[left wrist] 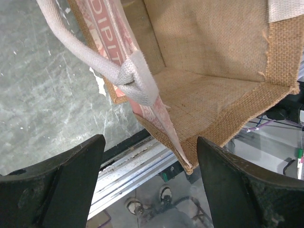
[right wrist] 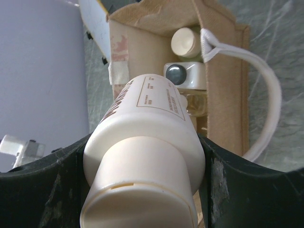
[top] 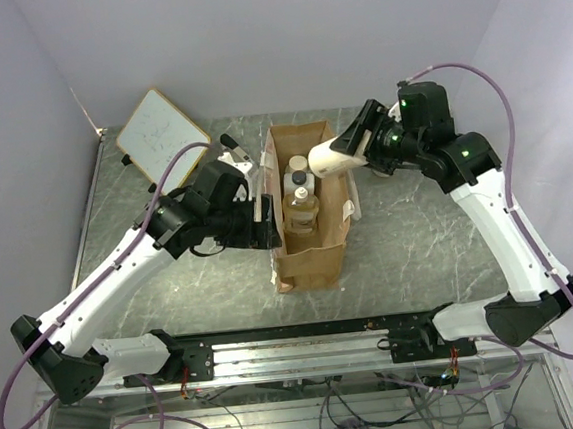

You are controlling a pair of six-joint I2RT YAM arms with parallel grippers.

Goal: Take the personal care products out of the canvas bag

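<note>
Centrally in the top view, the tall tan-brown canvas bag [top: 313,262] stands on the grey-green marbled surface [top: 420,243] with its mouth open upward. Three bottles sit inside it in a row. A round beige-capped bottle [right wrist: 186,42] is farthest toward the top of the frame. A white bottle with a black cap [right wrist: 183,75] comes next, and a translucent amber bottle [top: 301,213] is nearest the bottom.

The right claw [top: 346,149] is clamped on a cream plastic bottle with brown lettering [right wrist: 147,161]. It holds that bottle on a slant just over the bag's upper right rim, outside the bag. In the right wrist view its dark fingers [right wrist: 251,190] press both sides of the bottle's shoulder.

The left claw [left wrist: 149,142] is at the bag's left wall with its fingers [left wrist: 57,185] spread wide. The bag's rim corner and a cream-white handle strap [left wrist: 95,52] lie in the gap, and neither finger visibly touches them.

A wood-framed whiteboard [top: 162,135] lies at the upper left of the top view.

The held bottle covers most of the amber bottle in the right wrist view, so only a sliver of it shows. In the top view, the bottles in front hide the lower bodies of the other two bottles inside. The brown lettering is too foreshortened to read.
</note>
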